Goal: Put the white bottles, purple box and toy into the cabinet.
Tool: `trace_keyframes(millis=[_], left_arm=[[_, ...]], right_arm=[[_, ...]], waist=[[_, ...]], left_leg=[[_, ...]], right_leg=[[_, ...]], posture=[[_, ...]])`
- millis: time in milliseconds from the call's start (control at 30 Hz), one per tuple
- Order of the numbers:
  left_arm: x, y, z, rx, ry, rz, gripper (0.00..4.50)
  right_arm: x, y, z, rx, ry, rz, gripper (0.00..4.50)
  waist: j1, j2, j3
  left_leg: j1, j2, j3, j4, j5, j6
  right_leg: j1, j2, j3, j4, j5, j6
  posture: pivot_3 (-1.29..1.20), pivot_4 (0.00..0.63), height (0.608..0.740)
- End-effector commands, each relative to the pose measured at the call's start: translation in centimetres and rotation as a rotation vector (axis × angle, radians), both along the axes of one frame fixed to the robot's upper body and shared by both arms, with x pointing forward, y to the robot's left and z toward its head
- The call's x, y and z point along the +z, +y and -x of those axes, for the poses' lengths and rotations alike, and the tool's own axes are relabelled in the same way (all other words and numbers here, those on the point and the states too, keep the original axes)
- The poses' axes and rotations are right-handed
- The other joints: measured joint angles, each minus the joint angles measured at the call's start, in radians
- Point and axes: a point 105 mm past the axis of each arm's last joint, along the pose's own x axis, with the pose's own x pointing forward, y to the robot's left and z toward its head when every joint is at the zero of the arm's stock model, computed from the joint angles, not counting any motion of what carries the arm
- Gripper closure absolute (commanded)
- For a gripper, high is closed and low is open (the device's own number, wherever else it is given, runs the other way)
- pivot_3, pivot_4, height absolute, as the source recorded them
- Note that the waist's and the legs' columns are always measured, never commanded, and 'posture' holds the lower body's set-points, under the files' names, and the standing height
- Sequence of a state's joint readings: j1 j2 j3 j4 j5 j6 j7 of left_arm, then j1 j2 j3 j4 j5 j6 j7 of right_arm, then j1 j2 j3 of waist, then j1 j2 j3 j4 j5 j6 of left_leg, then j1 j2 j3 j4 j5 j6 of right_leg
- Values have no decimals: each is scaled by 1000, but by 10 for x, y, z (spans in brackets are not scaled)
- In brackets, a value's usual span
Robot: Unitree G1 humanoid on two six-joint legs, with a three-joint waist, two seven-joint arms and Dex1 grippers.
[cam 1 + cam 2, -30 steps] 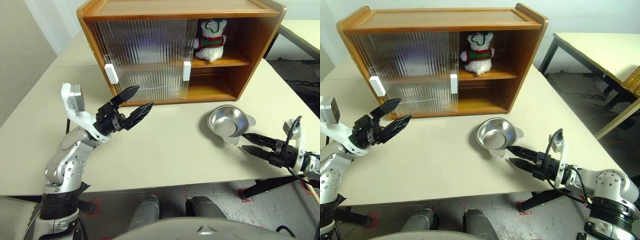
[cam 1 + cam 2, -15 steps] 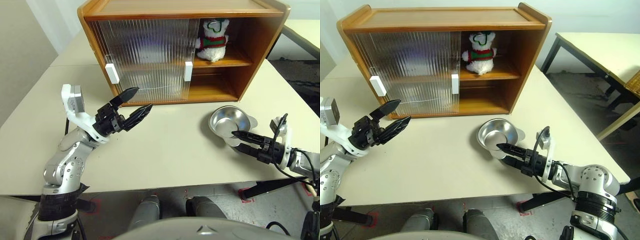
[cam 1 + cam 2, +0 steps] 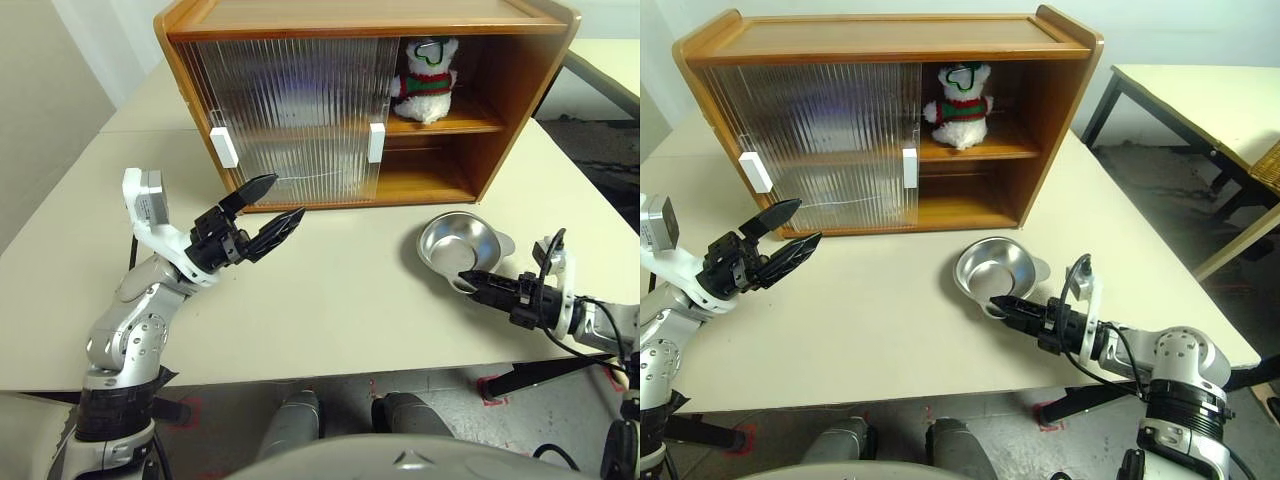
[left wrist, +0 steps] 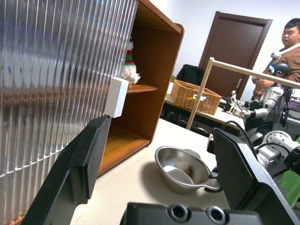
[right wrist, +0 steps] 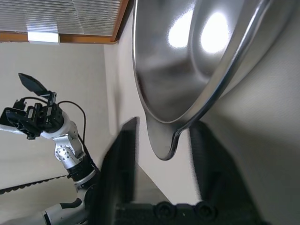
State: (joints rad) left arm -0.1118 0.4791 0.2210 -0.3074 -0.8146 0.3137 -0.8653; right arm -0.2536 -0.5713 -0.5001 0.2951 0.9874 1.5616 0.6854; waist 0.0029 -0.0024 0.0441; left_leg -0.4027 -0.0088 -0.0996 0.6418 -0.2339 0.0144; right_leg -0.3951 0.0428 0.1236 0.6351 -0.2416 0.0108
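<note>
One toy [image 3: 424, 80], one metal bowl [image 3: 458, 245], one cabinet [image 3: 300, 60].
Our left gripper [image 3: 268, 209] gapes apart; our right gripper [image 3: 470, 282] brackets the bowl's 6 o'clock tab, jaws partly closed, not visibly clamping.

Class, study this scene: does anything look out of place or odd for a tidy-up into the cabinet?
Yes. The right gripper has its jaws around the lip of a metal bowl, which is not one of the things to store. The toy already sits upright on the cabinet upper shelf. Nothing looks spilled or damaged.

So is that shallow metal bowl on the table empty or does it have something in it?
Empty. The shallow metal bowl sits upright on the cream table, showing only bare shiny metal inside.
</note>
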Motion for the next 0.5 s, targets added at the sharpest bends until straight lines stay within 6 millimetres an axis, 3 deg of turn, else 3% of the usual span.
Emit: trace_keyframes(millis=[33, 100, 333, 500], left_arm=[[1, 1, 0, 8, -8, -18, 0], [1, 1, -1, 8, -8, -19, 0], [2, 1, -3, 5, -13, -22, 0], [1, 0, -4, 1, -14, -22, 0]], right_arm=[[-1, -3, -3, -13, 0, 17, 3665], [-1, -4, -4, -16, -4, 18, 4412], [2, -5, -12, -34, -43, 13, 4466], [17, -3, -22, -49, -83, -60, 4466]], waist=[[0, 0, 0], [0, 0, 0], [0, -1, -1], [0, -1, -2]], left_leg=[[0, 0, 0, 0, 0, 0], [0, 0, 0, 0, 0, 0], [2, 0, 0, 1, 1, 2], [2, 0, 0, 2, 2, 3]], right_leg=[[0, 0, 0, 0, 0, 0], [0, 0, 0, 0, 0, 0], [2, 0, 0, 1, 1, 0], [2, 0, 0, 1, 4, 0]], posture=[[24, 64, 740], [24, 61, 740], [15, 49, 740], [11, 44, 740]])
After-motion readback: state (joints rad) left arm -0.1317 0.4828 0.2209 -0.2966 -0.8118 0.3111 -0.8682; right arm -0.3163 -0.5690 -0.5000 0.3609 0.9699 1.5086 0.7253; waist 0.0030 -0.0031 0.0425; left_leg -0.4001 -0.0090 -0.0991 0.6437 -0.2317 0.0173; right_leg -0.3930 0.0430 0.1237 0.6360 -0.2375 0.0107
